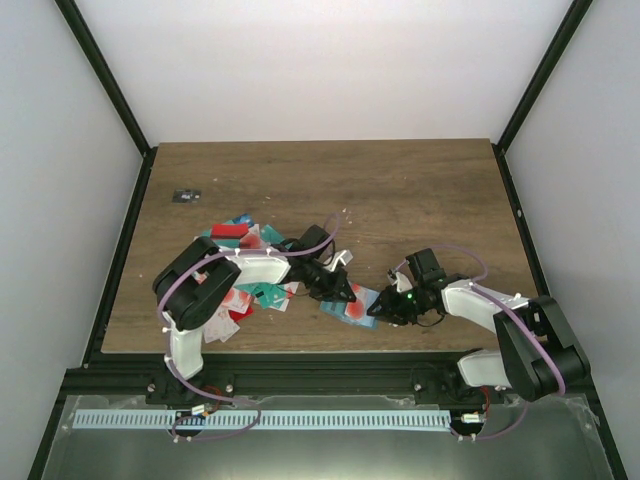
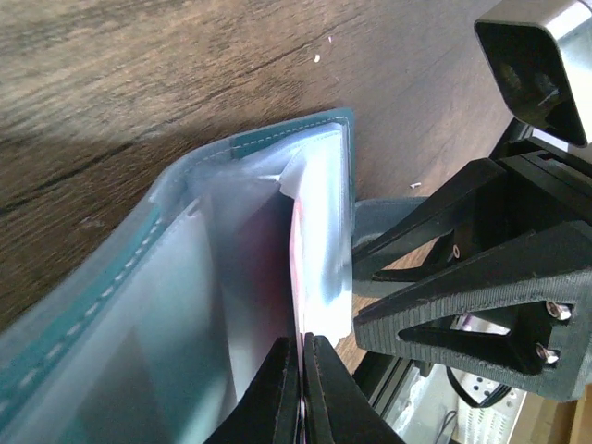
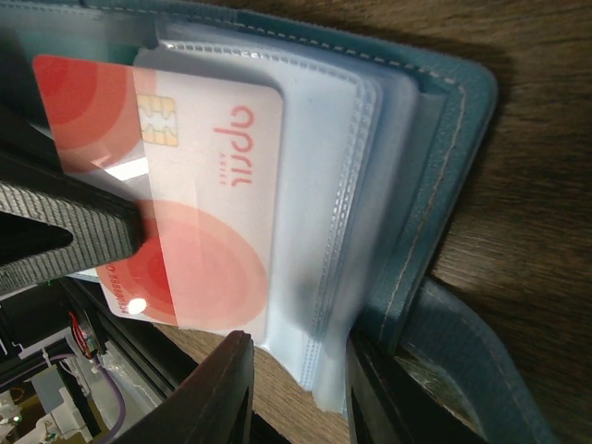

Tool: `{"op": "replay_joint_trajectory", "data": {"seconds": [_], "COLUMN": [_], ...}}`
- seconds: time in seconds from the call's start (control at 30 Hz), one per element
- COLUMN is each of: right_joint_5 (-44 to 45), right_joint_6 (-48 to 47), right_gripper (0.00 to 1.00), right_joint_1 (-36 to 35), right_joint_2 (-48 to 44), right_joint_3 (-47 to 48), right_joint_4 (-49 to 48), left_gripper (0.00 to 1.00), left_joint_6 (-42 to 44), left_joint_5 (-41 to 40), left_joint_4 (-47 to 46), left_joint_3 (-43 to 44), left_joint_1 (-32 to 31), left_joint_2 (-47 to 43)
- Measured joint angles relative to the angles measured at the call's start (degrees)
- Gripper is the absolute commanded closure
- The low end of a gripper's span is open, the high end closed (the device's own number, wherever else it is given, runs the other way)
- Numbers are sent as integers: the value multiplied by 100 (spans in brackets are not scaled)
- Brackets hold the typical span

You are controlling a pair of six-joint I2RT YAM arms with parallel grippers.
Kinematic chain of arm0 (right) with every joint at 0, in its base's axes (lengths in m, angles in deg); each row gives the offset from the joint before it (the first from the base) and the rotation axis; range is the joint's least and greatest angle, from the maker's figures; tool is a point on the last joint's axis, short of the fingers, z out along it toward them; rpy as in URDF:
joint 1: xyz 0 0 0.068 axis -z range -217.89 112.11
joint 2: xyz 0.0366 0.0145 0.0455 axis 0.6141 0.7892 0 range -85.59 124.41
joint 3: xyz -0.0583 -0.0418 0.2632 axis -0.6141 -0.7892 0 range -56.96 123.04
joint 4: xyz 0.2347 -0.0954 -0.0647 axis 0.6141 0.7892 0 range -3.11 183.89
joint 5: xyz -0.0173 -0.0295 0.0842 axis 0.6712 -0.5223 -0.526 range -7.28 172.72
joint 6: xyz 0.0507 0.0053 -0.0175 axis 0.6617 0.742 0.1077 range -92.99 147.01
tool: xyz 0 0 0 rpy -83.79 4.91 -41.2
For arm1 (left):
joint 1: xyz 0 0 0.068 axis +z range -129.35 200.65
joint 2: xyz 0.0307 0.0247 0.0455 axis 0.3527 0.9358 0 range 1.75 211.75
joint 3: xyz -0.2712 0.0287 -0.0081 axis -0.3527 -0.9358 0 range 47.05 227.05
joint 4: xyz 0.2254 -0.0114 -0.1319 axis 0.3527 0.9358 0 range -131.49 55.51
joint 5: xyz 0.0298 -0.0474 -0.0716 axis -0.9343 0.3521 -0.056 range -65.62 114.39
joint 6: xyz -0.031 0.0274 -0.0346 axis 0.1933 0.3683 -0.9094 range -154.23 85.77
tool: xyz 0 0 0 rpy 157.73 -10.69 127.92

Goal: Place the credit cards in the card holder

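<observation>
The teal card holder (image 1: 337, 309) lies open near the table's front middle, its clear inner sleeves (image 3: 324, 213) fanned out. My left gripper (image 1: 345, 292) is shut on the edge of a white card with red blotches (image 3: 199, 176), which sits partly inside a clear sleeve. In the left wrist view the card (image 2: 319, 277) is seen edge-on between the closed fingertips of the left gripper (image 2: 302, 350). My right gripper (image 1: 381, 312) is open, its two fingers straddling the sleeves' lower edge (image 3: 296, 370) beside the teal cover (image 3: 444, 185). The remaining credit cards (image 1: 250, 285) lie scattered under the left arm.
A small black object (image 1: 185, 196) lies at the table's back left. The front table edge and black frame rail (image 1: 320, 365) are just below the holder. The right gripper's fingers (image 2: 462, 314) stand close to the left gripper's right side.
</observation>
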Motion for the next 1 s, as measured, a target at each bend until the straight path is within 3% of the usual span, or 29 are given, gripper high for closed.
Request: {"op": "replay_joint_trajectory", "data": {"seconds": [0.33, 0.7, 1.0], "right_joint_5": [0, 144, 195], "right_joint_6": [87, 352, 496], "right_gripper": [70, 70, 70], "right_joint_1": [0, 0, 0], "right_joint_2": [-7, -264, -457], "right_joint_3": [0, -120, -179], "right_joint_4": [-11, -70, -138], "left_gripper": [95, 69, 59], "left_joint_6": [-319, -282, -31], "left_joint_5": [-72, -363, -634], "left_joint_4": [-162, 310, 1097], "left_joint_3": [-4, 96, 422], "left_joint_1": [-87, -275, -334], "left_joint_2": [74, 68, -11]}}
